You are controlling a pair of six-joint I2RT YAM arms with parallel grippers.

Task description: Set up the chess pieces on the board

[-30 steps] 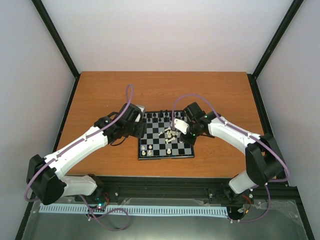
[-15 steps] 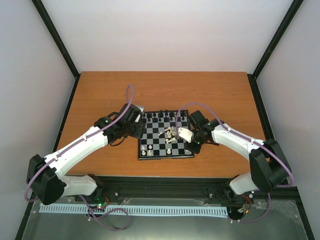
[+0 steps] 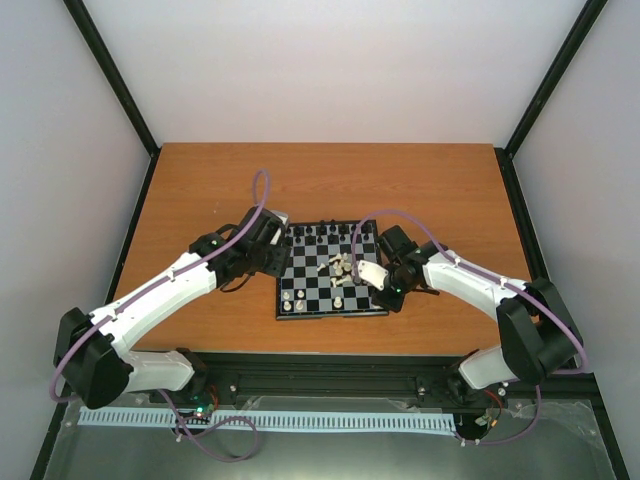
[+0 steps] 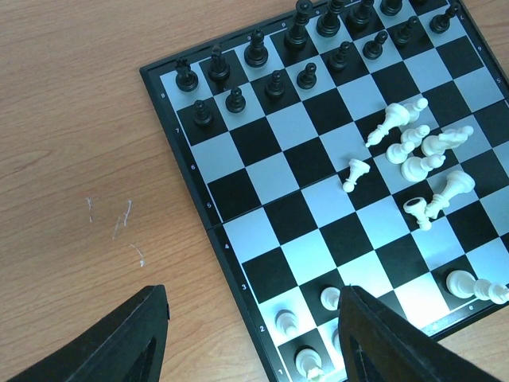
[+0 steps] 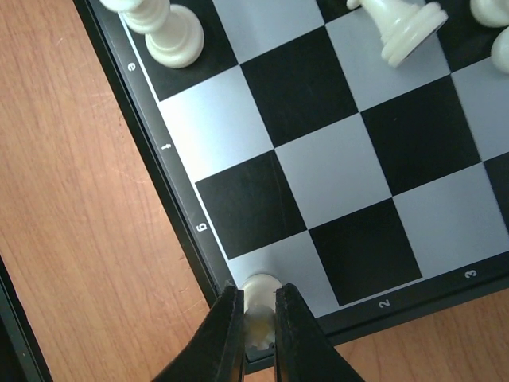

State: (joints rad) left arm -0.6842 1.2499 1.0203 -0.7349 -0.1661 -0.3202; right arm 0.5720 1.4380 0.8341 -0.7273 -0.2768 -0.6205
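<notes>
The board [image 3: 331,314] lies mid-table. Black chess pieces [image 4: 262,64] stand in two rows along its far side. Several white pieces [image 4: 421,151] lie tumbled in a heap near the middle, and a few white pieces [image 4: 286,322] stand at the near left corner. My right gripper [image 5: 256,294] is shut on a white piece [image 5: 259,285], which stands on the pale corner square at the board's [image 5: 318,79] near right edge. My left gripper [image 4: 254,314] hangs open over the board's [image 4: 262,175] left edge, with nothing between its fingers.
The board rests on a brown wooden table [image 3: 200,190] walled by white panels and black posts. A black rail [image 3: 330,365] runs along the near edge by the arm bases. Faint white scratches [image 4: 119,223] mark the wood left of the board.
My right gripper has moved from the heap in the board's middle to the near right corner, carrying the white piece. The left arm has stayed put.
</notes>
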